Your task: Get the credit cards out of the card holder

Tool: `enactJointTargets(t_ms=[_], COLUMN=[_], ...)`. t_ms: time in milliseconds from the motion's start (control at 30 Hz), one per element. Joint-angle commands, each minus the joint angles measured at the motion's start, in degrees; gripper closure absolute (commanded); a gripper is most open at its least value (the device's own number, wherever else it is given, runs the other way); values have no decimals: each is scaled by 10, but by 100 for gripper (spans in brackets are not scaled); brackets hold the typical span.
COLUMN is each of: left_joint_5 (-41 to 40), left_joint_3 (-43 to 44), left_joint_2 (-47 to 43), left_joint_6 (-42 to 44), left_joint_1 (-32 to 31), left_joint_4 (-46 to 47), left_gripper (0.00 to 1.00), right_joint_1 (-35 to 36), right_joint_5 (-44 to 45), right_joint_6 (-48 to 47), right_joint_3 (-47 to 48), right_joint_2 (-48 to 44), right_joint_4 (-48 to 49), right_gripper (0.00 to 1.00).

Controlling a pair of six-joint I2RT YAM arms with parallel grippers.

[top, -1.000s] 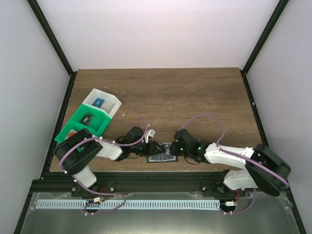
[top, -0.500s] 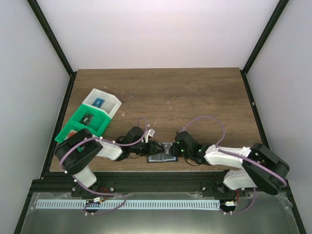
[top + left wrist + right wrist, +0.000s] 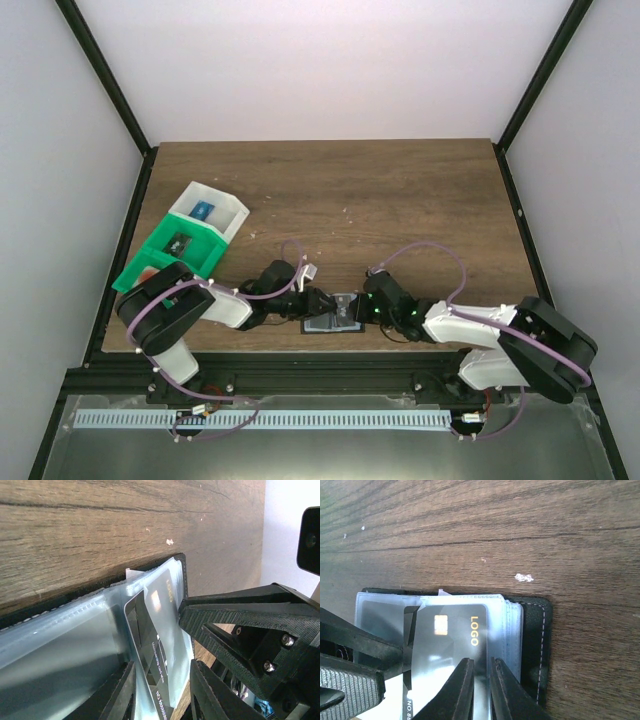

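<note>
The card holder (image 3: 333, 326) lies open at the table's near edge, with a black rim (image 3: 540, 640) and clear blue-grey sleeves (image 3: 75, 640). A dark grey credit card (image 3: 450, 640) with a gold chip and "LOGO" sticks partly out of a sleeve; it also shows in the left wrist view (image 3: 160, 630). My right gripper (image 3: 481, 690) is shut on the card's right edge. My left gripper (image 3: 162, 700) rests on the holder's left half, fingers apart with the card and sleeve between them. In the top view both grippers, left (image 3: 318, 306) and right (image 3: 358, 310), meet over the holder. Another dark card shows partly beside the "LOGO" card.
A white bin (image 3: 208, 212) and a green bin (image 3: 175, 250) stand at the table's left, each with small items. The holder lies close to the near table edge (image 3: 330, 345). The right gripper's body (image 3: 250, 625) sits close beside my left fingers.
The right arm has shifted slightly toward the near edge and right. The left arm and the holder look unchanged.
</note>
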Motion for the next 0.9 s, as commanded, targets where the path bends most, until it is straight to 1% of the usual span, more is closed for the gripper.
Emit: enactJointTargets(t_ms=[0,267,433,533,733,867], left_joint_5=[-9,-5,-7,-14,-32,-30], left_joint_3=[-2,-13,-8,-9,-11,-17], left_joint_2=[7,4,4,-3,-22,-19], left_joint_6=[-5,-24,-26,-23,-12,-18], left_joint_1=[-3,-6,-8,-9,-9,-9], left_joint_4=[23,55,57,43,5,12], left_gripper=[67,66,67,67,65,65], right_joint_1=[-1,-1,-1,-1,-1,-1], right_joint_5=[-14,-21,-28,-30,-40,-45], right_joint_6=[10,10,12,12,7,6], right_joint_3=[-20,-30,-34,-30,-6,7], right_joint_2=[1,-13,-10,-13,-77,-103], right_joint_4=[-19,-11,-4,-15,-57,-72], right_gripper=[88,87,87,88,88,87])
